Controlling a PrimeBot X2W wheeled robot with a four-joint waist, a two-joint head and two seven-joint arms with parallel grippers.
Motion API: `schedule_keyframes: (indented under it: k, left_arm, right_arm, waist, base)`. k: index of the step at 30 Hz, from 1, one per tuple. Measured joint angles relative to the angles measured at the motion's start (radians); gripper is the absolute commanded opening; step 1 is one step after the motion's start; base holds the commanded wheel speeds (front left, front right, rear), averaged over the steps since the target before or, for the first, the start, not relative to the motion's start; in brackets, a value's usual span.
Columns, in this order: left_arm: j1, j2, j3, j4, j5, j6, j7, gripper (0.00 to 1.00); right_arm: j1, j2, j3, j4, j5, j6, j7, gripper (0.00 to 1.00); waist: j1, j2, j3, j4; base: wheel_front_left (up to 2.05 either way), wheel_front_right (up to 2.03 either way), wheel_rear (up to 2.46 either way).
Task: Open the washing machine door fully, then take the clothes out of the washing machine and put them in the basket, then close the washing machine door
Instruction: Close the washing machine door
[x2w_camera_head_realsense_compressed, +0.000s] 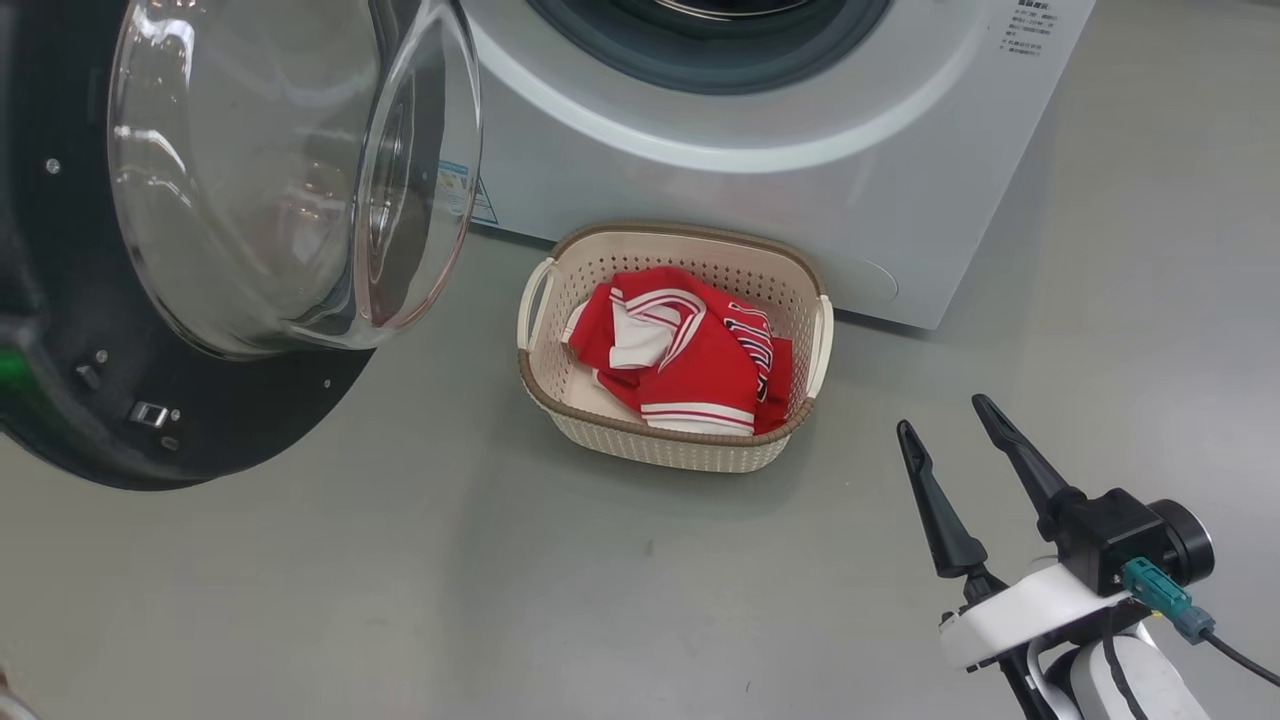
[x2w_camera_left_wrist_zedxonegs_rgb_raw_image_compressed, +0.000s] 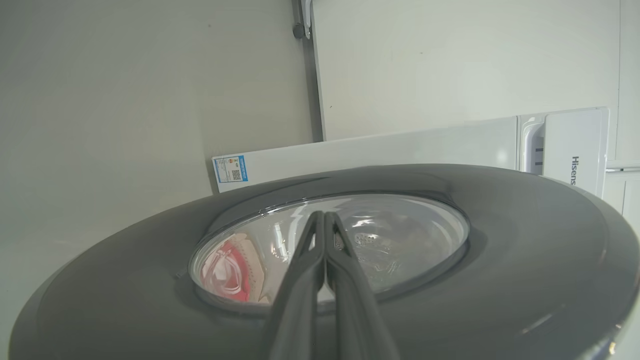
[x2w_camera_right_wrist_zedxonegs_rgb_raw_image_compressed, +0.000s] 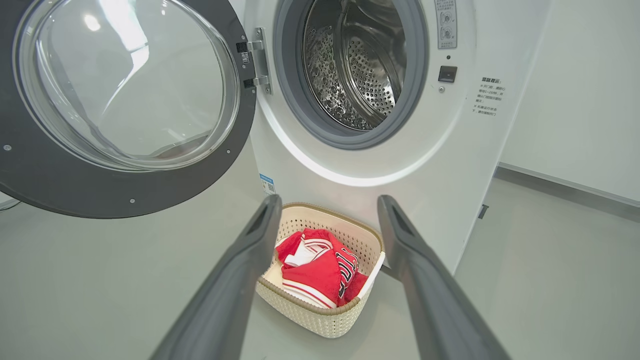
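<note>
The washing machine (x2w_camera_head_realsense_compressed: 760, 190) stands at the back, and its steel drum (x2w_camera_right_wrist_zedxonegs_rgb_raw_image_compressed: 355, 65) shows bare metal. Its door (x2w_camera_head_realsense_compressed: 200, 420) is swung wide open to the left, black ring and glass bowl facing me. The cream basket (x2w_camera_head_realsense_compressed: 690, 232) sits on the floor against the machine's front, with the red and white clothes (x2w_camera_head_realsense_compressed: 690, 360) bunched inside. My right gripper (x2w_camera_head_realsense_compressed: 943, 414) hovers open and empty to the basket's right and nearer me. In the right wrist view its fingers frame the basket (x2w_camera_right_wrist_zedxonegs_rgb_raw_image_compressed: 320, 310) and clothes (x2w_camera_right_wrist_zedxonegs_rgb_raw_image_compressed: 315, 270). My left gripper (x2w_camera_left_wrist_zedxonegs_rgb_raw_image_compressed: 324, 215) is shut, its tips over the glass of the door's (x2w_camera_left_wrist_zedxonegs_rgb_raw_image_compressed: 500, 260) outer face.
Grey floor (x2w_camera_head_realsense_compressed: 500, 600) stretches open in front of the basket and under the door. A white wall (x2w_camera_right_wrist_zedxonegs_rgb_raw_image_compressed: 575, 100) with a grey baseboard stands to the machine's right. A blue sticker (x2w_camera_left_wrist_zedxonegs_rgb_raw_image_compressed: 231, 169) marks the machine's lower front.
</note>
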Motion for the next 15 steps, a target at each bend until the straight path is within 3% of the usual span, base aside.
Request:
schedule_keyframes:
  k: [15]
  left_arm:
    - [0.055, -0.123, -0.035, -0.066, -0.015, -0.033, 0.083, 0.00]
  right_arm:
    - [0.011, 0.009, 0.001, 0.018, 0.009, -0.008, -0.009, 1.00]
  waist:
    - [0.0000, 0.0000, -0.025, 0.005]
  base:
    - [0.00, 0.00, 0.00]
